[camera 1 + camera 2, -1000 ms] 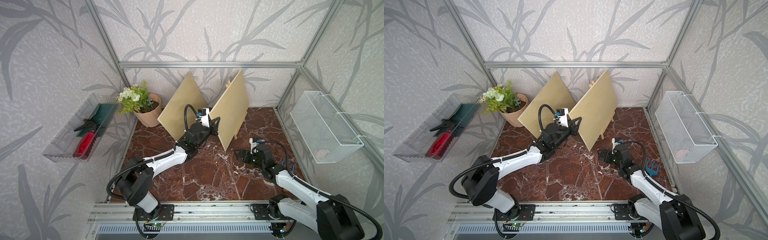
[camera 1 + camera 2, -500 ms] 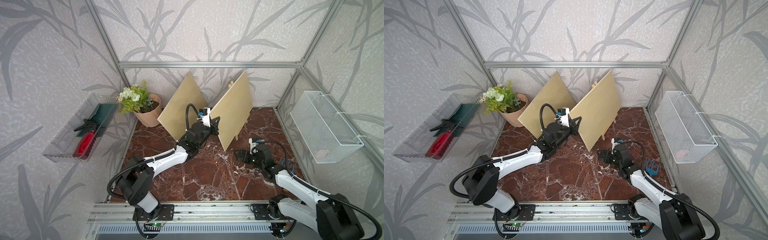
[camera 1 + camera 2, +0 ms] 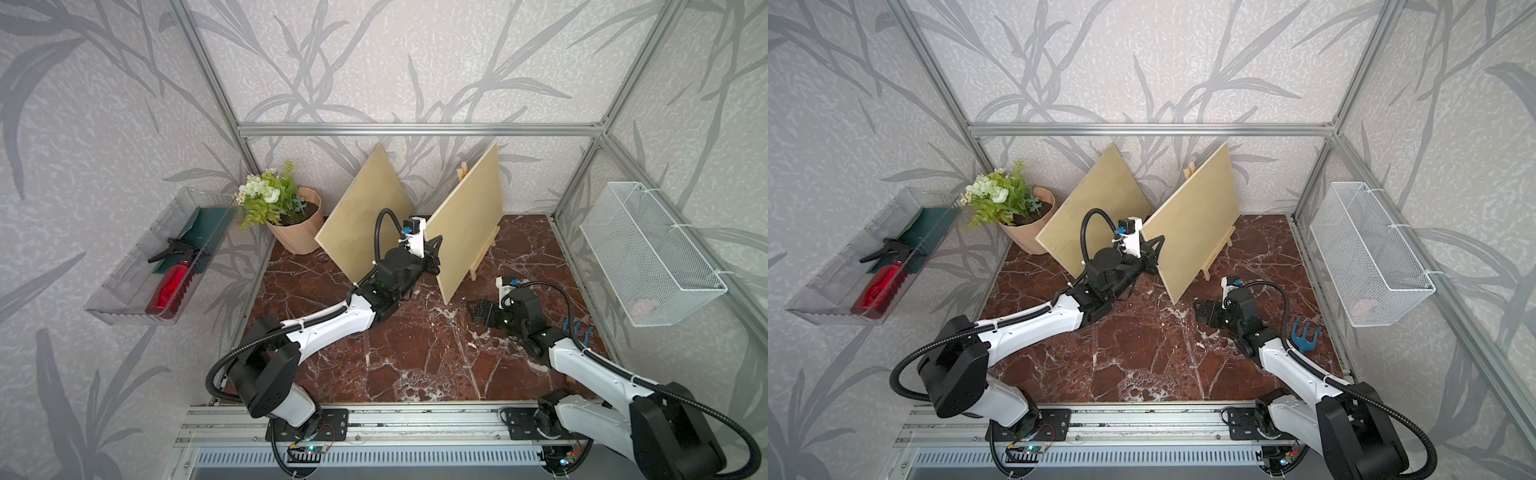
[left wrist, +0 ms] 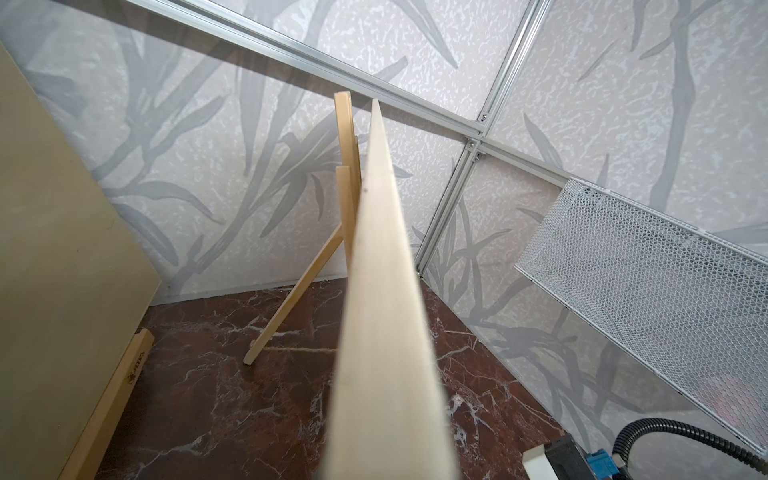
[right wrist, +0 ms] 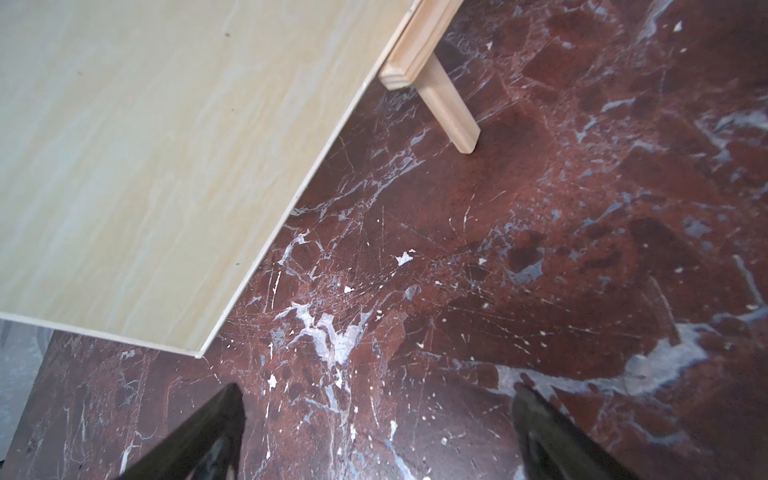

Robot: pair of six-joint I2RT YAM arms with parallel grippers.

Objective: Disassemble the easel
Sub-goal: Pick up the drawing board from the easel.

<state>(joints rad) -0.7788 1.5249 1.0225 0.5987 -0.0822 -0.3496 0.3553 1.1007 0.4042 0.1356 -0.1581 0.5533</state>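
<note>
We list the easel (image 5: 451, 109) standing whole, board (image 3: 467, 232) on its ledge not yet removed, left jaws pinching the board's edge, right jaws spread empty near the easel's foot.

A red-brown marble counter (image 3: 415, 353) with white veins lies inside an aluminium frame, its walls papered in grey leaves. In the far left corner stands a ribbed beige pot (image 3: 297, 237) of green fern and white flowers. A clear plastic tray (image 3: 129, 270) on the left wall holds a red spray bottle (image 3: 168, 286) and a dark green cloth (image 3: 205, 226). A white wire mesh basket (image 3: 648, 253) hangs on the right wall. A blue hand fork (image 3: 1305, 334) lies near the counter's right edge
</note>
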